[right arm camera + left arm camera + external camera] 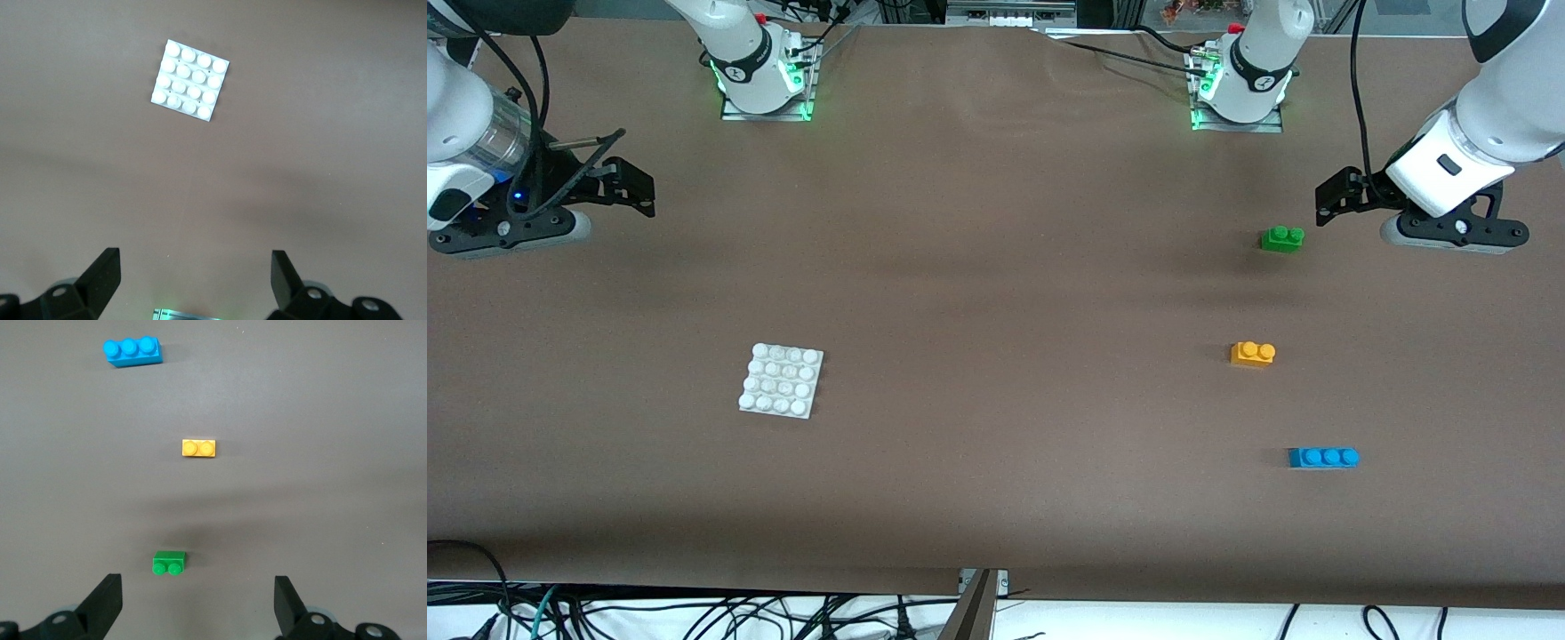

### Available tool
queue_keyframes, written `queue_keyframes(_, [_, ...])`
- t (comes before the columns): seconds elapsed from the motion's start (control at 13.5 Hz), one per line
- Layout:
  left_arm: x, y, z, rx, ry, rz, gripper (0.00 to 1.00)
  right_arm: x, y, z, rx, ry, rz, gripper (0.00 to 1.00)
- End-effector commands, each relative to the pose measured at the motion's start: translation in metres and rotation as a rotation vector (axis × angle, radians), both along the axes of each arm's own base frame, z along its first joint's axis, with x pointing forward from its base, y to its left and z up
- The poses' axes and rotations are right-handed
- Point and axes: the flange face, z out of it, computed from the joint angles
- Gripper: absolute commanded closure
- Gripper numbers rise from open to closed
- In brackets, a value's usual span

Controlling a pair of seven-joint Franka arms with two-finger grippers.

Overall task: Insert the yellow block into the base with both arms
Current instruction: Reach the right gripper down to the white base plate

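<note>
The yellow block (1253, 354) (199, 448), a small orange-yellow two-stud brick, lies alone on the brown table toward the left arm's end. The base (781, 380) (190, 80), a white 4x4 studded plate with nothing on it, lies flat toward the right arm's end. My left gripper (1336, 197) (198, 600) hangs open and empty over the table beside the green brick, apart from the yellow block. Over bare table at the right arm's end, well away from the base, my right gripper (633, 188) (195, 275) is also open and empty.
A green two-stud brick (1282, 238) (169, 563) sits farther from the front camera than the yellow block. A blue three-stud brick (1323, 458) (133, 351) sits nearer. The arm bases (763, 80) (1240, 89) stand at the table's back edge.
</note>
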Motion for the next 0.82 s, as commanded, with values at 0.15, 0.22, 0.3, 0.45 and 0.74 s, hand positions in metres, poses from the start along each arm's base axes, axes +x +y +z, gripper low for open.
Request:
queue_keyframes(0.15, [-0.004, 0.001, 0.005, 0.010, -0.004, -0.017, 0.00, -0.002, -0.004, 0.002, 0.004, 0.007, 0.012, 0.00])
queue_keyframes(0.22, [-0.003, 0.002, 0.005, 0.010, -0.004, -0.015, 0.00, -0.002, -0.005, 0.001, 0.005, 0.006, 0.010, 0.00])
queue_keyframes(0.3, [-0.004, 0.001, 0.005, 0.010, -0.004, -0.017, 0.00, -0.001, -0.005, 0.001, 0.005, 0.000, 0.011, 0.00])
queue_keyframes(0.45, [-0.004, 0.001, 0.005, 0.010, -0.004, -0.017, 0.00, 0.008, -0.009, -0.022, 0.011, -0.018, 0.003, 0.00])
queue_keyframes(0.74, [-0.004, 0.001, 0.005, 0.010, -0.004, -0.018, 0.00, 0.033, -0.044, -0.149, 0.038, -0.097, -0.070, 0.00])
